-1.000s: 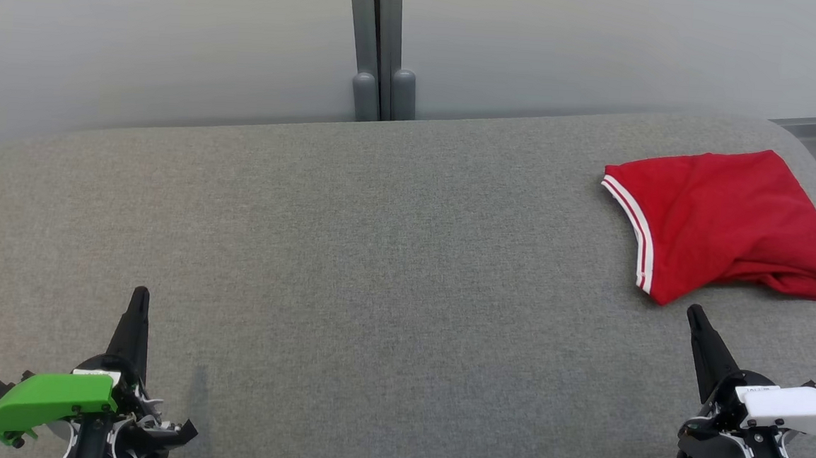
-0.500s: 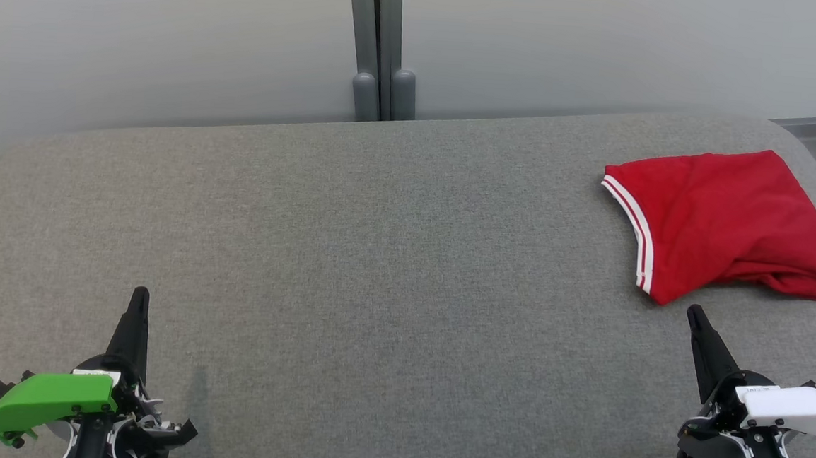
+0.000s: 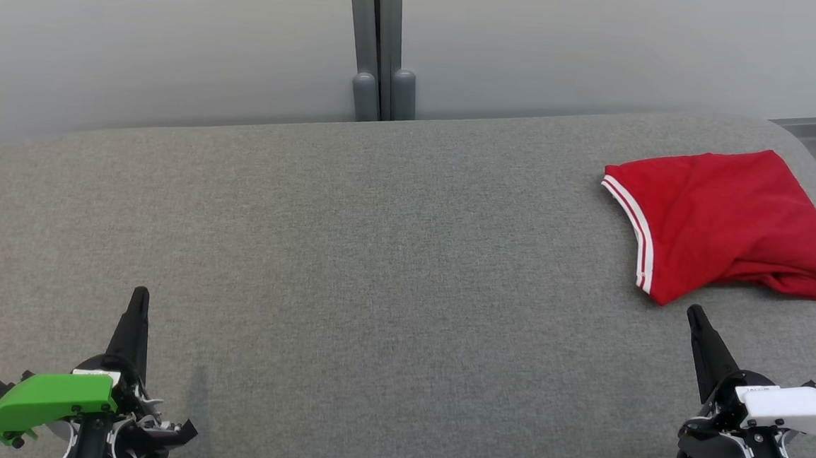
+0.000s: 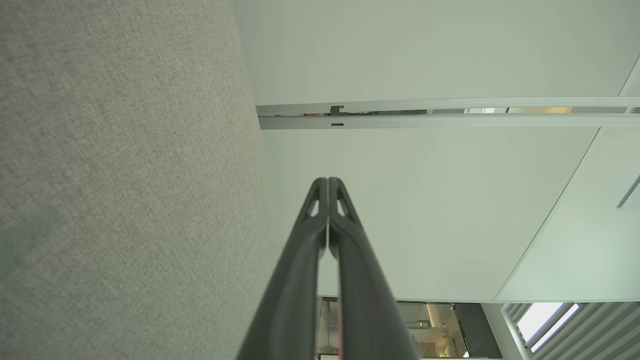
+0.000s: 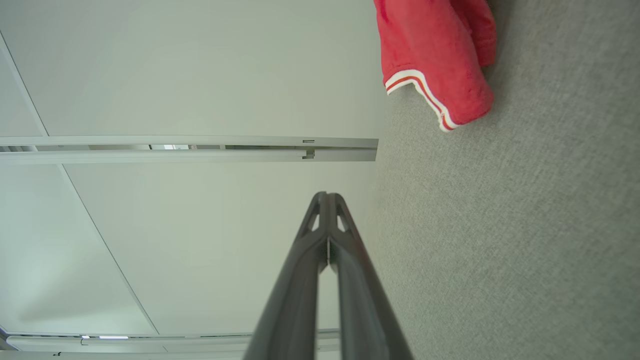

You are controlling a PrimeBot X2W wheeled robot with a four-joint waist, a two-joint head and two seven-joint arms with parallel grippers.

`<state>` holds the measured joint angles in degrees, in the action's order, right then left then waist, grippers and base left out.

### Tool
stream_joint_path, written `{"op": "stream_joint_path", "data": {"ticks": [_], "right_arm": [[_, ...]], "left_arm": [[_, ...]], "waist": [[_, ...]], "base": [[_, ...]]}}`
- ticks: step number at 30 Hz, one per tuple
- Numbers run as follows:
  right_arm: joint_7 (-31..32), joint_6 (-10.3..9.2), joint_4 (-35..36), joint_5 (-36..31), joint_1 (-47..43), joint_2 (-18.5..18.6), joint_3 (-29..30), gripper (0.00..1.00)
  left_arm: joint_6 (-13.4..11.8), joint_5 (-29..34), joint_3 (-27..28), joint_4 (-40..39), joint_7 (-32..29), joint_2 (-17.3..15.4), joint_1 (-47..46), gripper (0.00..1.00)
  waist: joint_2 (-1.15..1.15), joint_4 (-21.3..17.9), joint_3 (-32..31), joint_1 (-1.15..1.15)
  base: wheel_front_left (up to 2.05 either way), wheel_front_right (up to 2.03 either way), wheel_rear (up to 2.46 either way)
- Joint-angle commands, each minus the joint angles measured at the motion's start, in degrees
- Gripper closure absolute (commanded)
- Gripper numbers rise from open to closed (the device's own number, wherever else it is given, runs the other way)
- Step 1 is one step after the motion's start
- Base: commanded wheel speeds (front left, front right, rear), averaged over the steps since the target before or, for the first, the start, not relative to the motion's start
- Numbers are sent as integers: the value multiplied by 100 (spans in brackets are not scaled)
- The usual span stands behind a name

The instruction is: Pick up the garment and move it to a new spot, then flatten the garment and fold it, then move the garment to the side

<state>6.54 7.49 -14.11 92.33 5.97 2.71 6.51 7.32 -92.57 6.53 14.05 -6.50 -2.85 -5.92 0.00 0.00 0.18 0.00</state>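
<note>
Garment (image 3: 723,223) unmoved vs prev frame (folded, far R); L pincer (image 3: 140,292) & R pincer (image 3: 693,311) closed tight, empty.

Folded red garment (image 3: 720,220) with white-striped hem, far right on grey surface (image 3: 378,255)

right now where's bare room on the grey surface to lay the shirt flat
Widest bare patch: the grey surface between the left gripper and the red garment, back to the wall. Crowded far right, where the garment lies just beyond the right gripper.
</note>
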Motion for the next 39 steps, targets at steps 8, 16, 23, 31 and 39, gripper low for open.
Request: {"op": "stream_joint_path", "data": {"ticks": [8,16,23,31,39], "right_arm": [[18,0,26,19,47,32,11,100],[17,0,26,19,47,32,11,100],[17,0,26,19,47,32,11,100],[17,0,26,19,47,32,11,100],[17,0,26,19,47,32,11,100]], "left_arm": [[34,29,18,-6,-25,-14,-66,100],[34,30,18,-6,-24,-14,-66,100],[34,31,19,-6,-24,-13,-66,100],[34,32,20,-6,-25,-12,-66,100],[34,32,20,-6,-26,-12,-66,100]], "waist": [[0,0,0,0],[0,0,0,0],[0,0,0,0],[0,0,0,0],[0,0,0,0]], "base": [[0,0,0],[0,0,0],[0,0,0],[0,0,0],[0,0,0]]}}
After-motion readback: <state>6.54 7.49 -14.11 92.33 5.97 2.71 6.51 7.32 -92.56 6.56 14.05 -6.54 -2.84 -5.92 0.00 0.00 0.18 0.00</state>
